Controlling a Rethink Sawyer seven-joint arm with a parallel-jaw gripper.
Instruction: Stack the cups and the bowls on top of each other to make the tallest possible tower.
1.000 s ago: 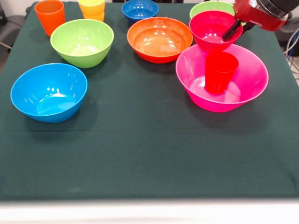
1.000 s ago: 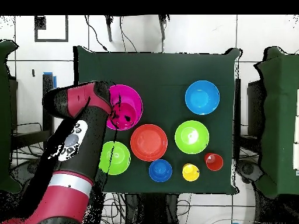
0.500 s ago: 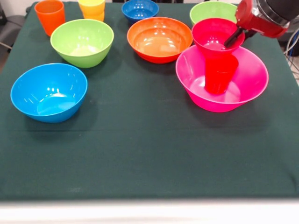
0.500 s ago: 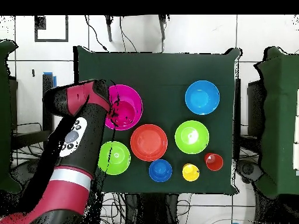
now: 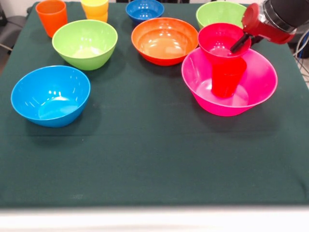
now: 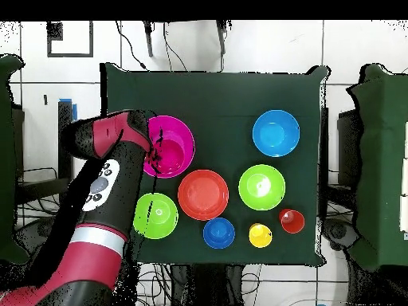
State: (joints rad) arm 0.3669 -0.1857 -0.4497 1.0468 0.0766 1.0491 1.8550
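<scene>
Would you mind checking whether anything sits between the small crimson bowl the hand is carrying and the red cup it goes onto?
Nothing visible does. The small crimson bowl, held by the hand, sits right over the red cup, which stands in the big pink bowl. Whether they touch yet is unclear.

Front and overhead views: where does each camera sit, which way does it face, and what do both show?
Front view: across the table from the robot, facing it; the arm's red end and pincer reach into the small crimson bowl over the red tumbler.
Overhead view: above the table, looking straight down; the whole red arm comes up from the bottom.
Shared: big pink bowl, light blue bowl.
</scene>
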